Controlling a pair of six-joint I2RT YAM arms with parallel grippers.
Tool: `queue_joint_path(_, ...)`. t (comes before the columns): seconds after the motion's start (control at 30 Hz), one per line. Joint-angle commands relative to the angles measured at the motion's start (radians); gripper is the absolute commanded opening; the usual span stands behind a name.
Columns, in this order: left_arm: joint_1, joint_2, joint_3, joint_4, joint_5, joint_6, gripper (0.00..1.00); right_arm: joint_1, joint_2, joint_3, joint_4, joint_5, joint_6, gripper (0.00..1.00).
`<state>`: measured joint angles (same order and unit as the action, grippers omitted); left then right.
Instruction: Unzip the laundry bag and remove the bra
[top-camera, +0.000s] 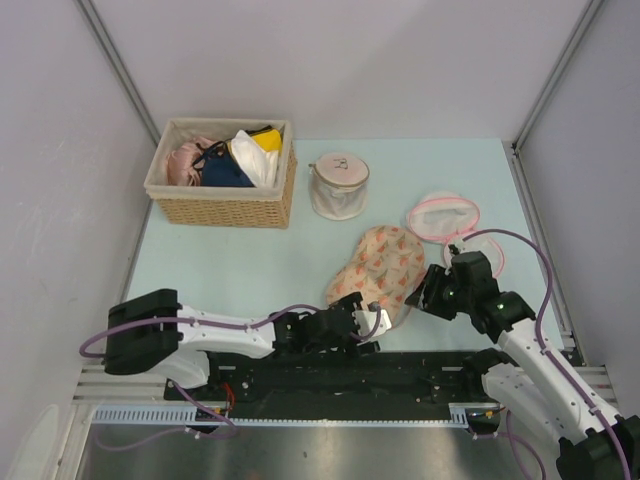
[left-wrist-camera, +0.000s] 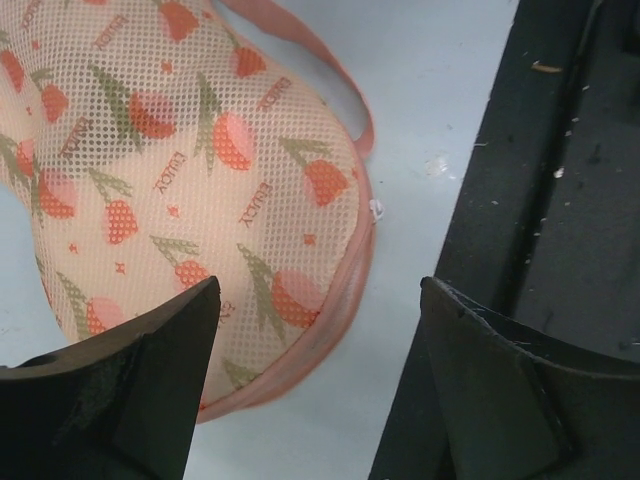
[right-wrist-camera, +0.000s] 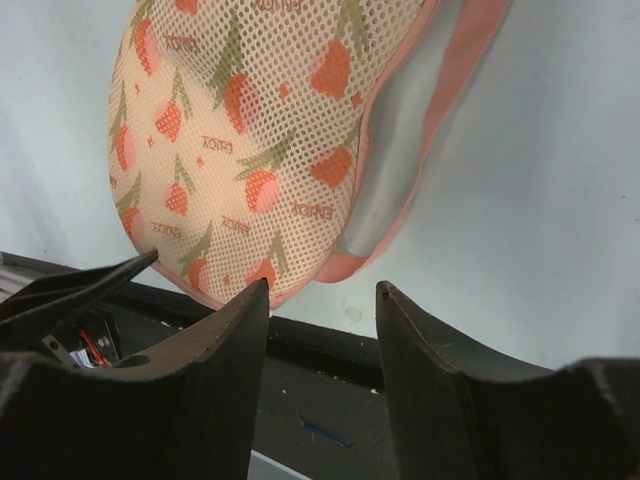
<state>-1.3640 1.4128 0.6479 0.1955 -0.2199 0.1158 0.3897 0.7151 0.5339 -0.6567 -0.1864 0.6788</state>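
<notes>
The laundry bag (top-camera: 385, 265), cream-peach mesh with red prints and a pink zipper edge, lies flat near the table's front middle. It fills part of the left wrist view (left-wrist-camera: 170, 170) and the right wrist view (right-wrist-camera: 240, 130). My left gripper (top-camera: 378, 322) is open, hovering at the bag's near end, over its pink edge (left-wrist-camera: 300, 360). My right gripper (top-camera: 428, 292) is open just right of the bag, its jaws near the pink hanging loop (right-wrist-camera: 455, 90). A tiny white zipper pull (left-wrist-camera: 377, 208) shows on the edge. The bra is hidden.
A wicker basket (top-camera: 222, 208) with pink, navy and yellow-white garments stands at the back left. A small cylindrical white mesh bag (top-camera: 338, 186) stands mid-back. Two round white mesh bags with pink rims (top-camera: 444, 216) lie right. A black rail (top-camera: 400, 375) borders the front.
</notes>
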Motion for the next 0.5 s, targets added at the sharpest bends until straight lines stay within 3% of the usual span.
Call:
queue_joint_path(0.0,-0.003,0.034,0.007,0.081,-0.053,0.051,0.85,0.006,-0.009,0.057,-0.029,-0.019,0.002,0.56)
queue_joint_path(0.2,-0.003,0.089,-0.019,0.150,-0.079,0.096,0.84,0.008,-0.013,0.087,-0.061,0.015,0.004,0.59)
queue_joint_path(0.4,-0.003,0.163,-0.021,0.235,-0.173,0.143,0.58,0.047,0.006,0.087,-0.055,0.056,0.024,0.59)
queue_joint_path(0.47,-0.003,0.164,-0.010,0.248,-0.185,0.137,0.42,0.061,0.012,0.087,-0.050,0.059,0.031,0.59)
